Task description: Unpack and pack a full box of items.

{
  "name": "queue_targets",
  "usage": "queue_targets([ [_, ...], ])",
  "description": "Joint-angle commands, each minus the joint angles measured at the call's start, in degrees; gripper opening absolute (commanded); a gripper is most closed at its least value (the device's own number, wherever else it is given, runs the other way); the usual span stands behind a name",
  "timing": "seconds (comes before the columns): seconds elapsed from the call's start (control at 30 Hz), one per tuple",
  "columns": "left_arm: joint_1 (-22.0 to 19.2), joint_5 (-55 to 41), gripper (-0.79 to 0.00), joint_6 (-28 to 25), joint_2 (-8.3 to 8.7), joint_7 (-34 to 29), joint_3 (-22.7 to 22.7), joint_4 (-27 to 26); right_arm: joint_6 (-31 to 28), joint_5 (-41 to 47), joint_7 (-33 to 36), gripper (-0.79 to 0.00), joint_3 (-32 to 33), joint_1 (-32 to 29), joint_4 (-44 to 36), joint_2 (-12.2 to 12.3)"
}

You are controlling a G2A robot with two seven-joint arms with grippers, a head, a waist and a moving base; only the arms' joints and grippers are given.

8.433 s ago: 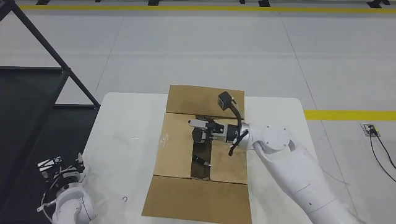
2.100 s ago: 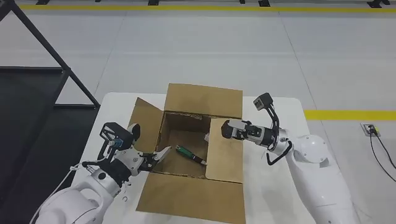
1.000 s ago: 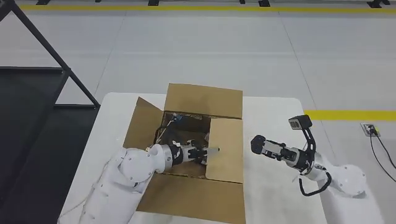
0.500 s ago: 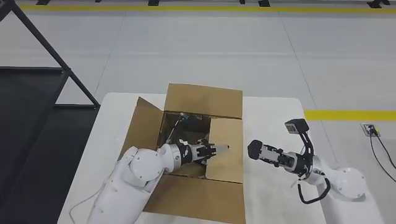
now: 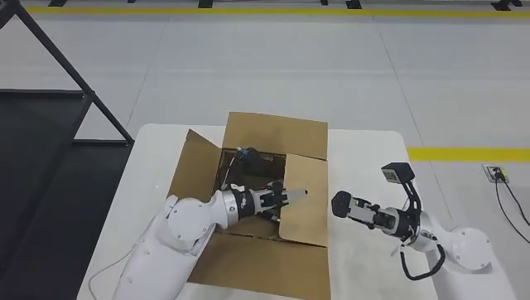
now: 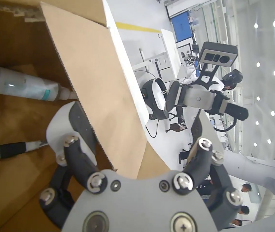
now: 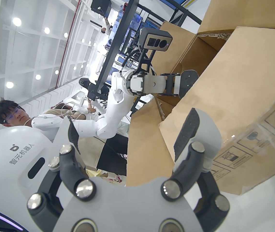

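An open cardboard box (image 5: 273,134) stands on the white table (image 5: 149,176). My left gripper (image 5: 286,195) (image 6: 137,126) is open inside it and straddles the inner edge of the right flap (image 5: 305,200) (image 6: 98,80), one finger under the flap and one over it. On the box floor lie a pale tube with a teal label (image 6: 24,86) and a green-handled tool (image 6: 2,150). My right gripper (image 5: 339,205) (image 7: 131,134) hangs open, holding nothing, just right of the box, facing the box's printed outer side (image 7: 236,92).
The box's left flap (image 5: 186,167) stands up and its front flap (image 5: 265,263) lies out toward the table's near edge. Bare table lies right of the box (image 5: 373,159). A black metal rack (image 5: 50,68) stands off the table's left side.
My left gripper has come across the box interior to the right flap's inner edge, and the flap now tilts up slightly. My right gripper has moved out to the right of the box.
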Motion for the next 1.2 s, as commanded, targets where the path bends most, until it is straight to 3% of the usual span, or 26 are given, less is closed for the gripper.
queue_targets([
  [0.0,0.6,0.7,0.000,-0.2,0.08,0.8,0.0,-2.5,-0.3,1.4,1.3,0.000,-0.1,-0.3,-0.8,0.2],
  [0.2,1.2,2.0,0.000,0.7,-0.02,2.3,1.4,-9.1,-0.2,7.4,5.5,0.000,0.7,-1.5,-4.0,1.1],
  [0.43,-2.8,1.1,0.000,1.0,-1.18,4.3,5.8,-7.8,0.7,12.4,6.4,0.000,4.9,-5.6,-8.9,3.0],
  [0.73,-10.1,-2.1,0.000,0.1,-4.38,7.8,15.0,1.2,-0.1,16.3,5.6,0.000,11.7,-14.1,-13.2,5.2],
  [0.97,-15.5,-4.9,0.000,-1.8,-7.41,9.1,21.1,9.9,-1.0,13.6,4.7,0.000,13.1,-18.6,-14.9,6.6],
  [1.17,-18.4,-6.1,0.000,-3.3,-9.26,8.9,23.4,15.0,-2.8,11.1,2.8,0.000,12.1,-19.6,-14.8,7.6],
])
